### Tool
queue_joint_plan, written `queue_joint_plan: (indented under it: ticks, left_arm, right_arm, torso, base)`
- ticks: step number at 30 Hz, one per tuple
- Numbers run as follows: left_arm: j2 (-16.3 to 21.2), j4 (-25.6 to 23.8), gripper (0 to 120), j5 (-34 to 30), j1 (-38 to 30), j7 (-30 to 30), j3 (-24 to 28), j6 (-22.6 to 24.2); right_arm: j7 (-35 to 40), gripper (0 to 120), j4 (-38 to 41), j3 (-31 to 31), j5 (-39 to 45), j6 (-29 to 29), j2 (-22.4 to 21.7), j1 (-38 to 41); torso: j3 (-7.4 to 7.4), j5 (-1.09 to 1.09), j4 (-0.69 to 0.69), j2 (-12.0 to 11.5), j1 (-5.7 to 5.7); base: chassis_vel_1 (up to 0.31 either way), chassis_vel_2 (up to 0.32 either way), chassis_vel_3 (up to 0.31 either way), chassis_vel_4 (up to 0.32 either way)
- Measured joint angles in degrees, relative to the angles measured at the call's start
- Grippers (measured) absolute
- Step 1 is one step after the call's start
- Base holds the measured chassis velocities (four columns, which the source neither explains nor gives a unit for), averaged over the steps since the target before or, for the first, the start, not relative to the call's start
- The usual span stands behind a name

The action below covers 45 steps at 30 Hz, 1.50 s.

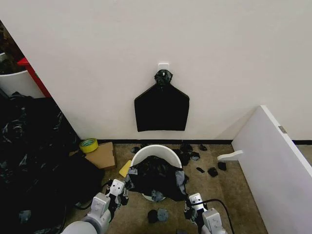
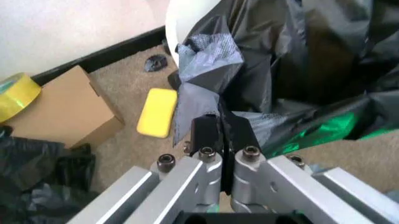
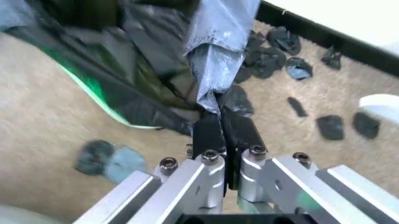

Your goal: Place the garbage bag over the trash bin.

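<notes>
Garbage bag [image 1: 156, 176]: thin, glossy, crinkled black plastic, draped over near rim of trash bin [image 1: 155, 152], a pale round bucket on carpet by the wall. L gripper [image 2: 219, 125] & R gripper [image 3: 223, 122] each clamped on a bag edge, either side of bin.

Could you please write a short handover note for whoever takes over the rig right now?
Left gripper: shut on the bag's left edge.
Right gripper: shut on the bag's right edge.
Bin stands on the carpet by the wall. The bag hangs stretched between the grippers across the bin's near side; the far rim is bare.
Done: bag gripped and spread.
Left: draw the bag over the whole rim.
</notes>
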Motion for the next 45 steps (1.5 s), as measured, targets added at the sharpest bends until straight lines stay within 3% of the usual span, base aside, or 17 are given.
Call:
queue_joint_plan:
  ticks: [9,24,36,39,43,45]
  left_arm:
    - [0.93,0.64,0,1.55,0.96,-0.5,0.55,1.31]
    - [-1.16,3.74,0,1.96,-1.56,-1.79,5.12,5.43]
    - [-3.88,7.73,0,1.8,-3.71,-2.31,6.21,4.91]
    - [-4.15,7.79,0,1.73,-3.75,-2.31,6.29,4.7]
    - [-4.22,7.11,0,1.71,-3.36,-2.5,6.15,4.44]
    - [-4.2,6.94,0,1.71,-3.27,-2.53,6.08,4.43]
  right_arm:
    - [-2.65,0,-0.98,0.96,-3.11,-0.51,-0.85,-0.2]
    - [-7.88,0,-7.16,0.06,-13.8,2.17,0.08,-0.45]
    - [-14.74,0,-16.73,4.12,-30.97,13.64,1.39,-0.37]
    - [-15.35,0,-17.66,4.78,-31.33,15.16,1.51,-0.45]
    - [-17.94,0,-19.71,6.15,-29.04,23.26,2.12,-0.53]
    - [-18.63,0,-20.02,6.37,-28.75,24.57,2.18,-0.55]
  torso:
    - [0.0,-0.01,0.0,0.0,0.0]
    - [0.0,-0.01,0.0,0.0,0.0]
    - [0.0,0.0,0.0,0.0,0.0]
    - [0.0,-0.01,0.0,0.0,0.0]
    - [0.0,0.0,0.0,0.0,0.0]
    - [0.0,0.0,0.0,0.0,0.0]
  base:
    - [0.0,0.0,0.0,0.0]
    - [0.0,0.0,0.0,0.0]
    - [0.0,0.0,0.0,0.0]
    - [0.0,0.0,0.0,0.0]
    - [0.0,0.0,0.0,0.0]
    - [0.0,0.0,0.0,0.0]
